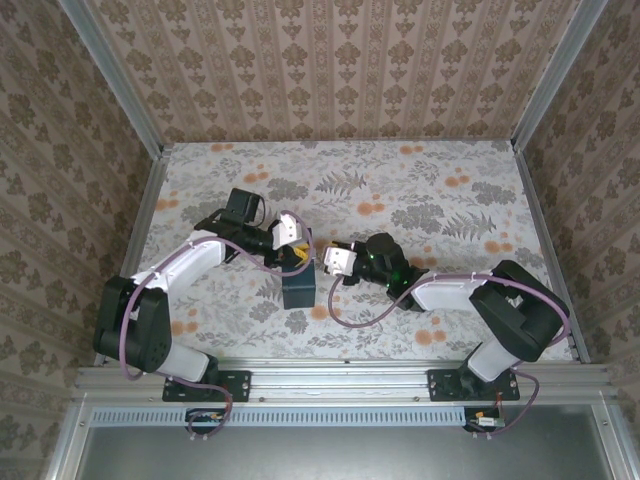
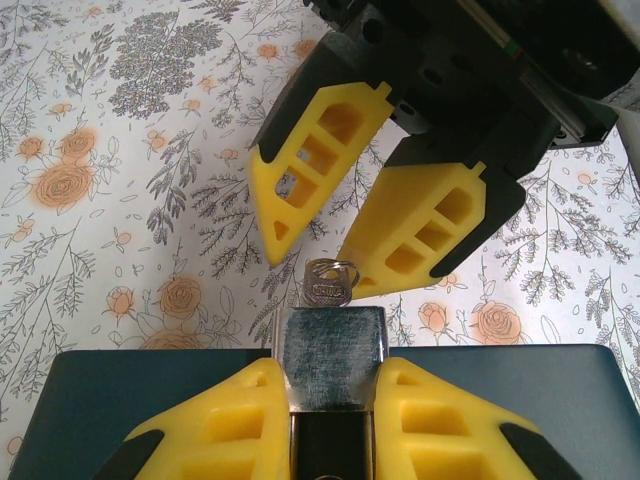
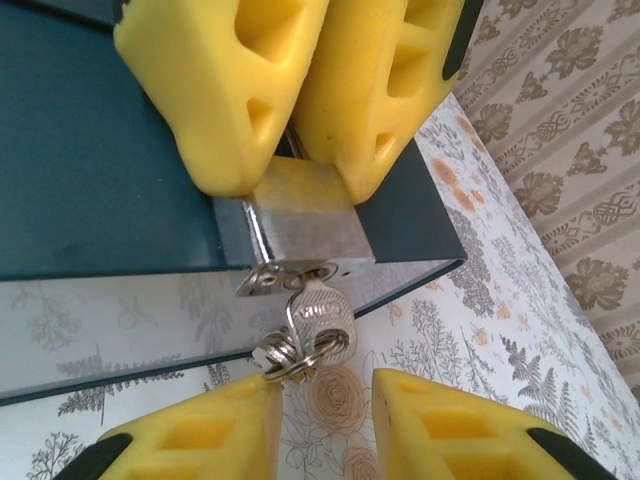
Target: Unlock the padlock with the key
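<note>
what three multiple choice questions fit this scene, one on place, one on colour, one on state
1. Where is the key?
A. inside a drawer
B. stuck in the padlock
C. dropped in a cup
2. What colour are the gripper fingers?
A. yellow
B. red
C. white
3. What is the left gripper doing?
A. hanging open
B. clamping the key
C. clamped on the padlock

Answers: 1 B, the key juts from the padlock's end, with the right gripper open on either side of it; 2 A, both pairs are yellow; 3 C, its fingers press the padlock's sides.
</note>
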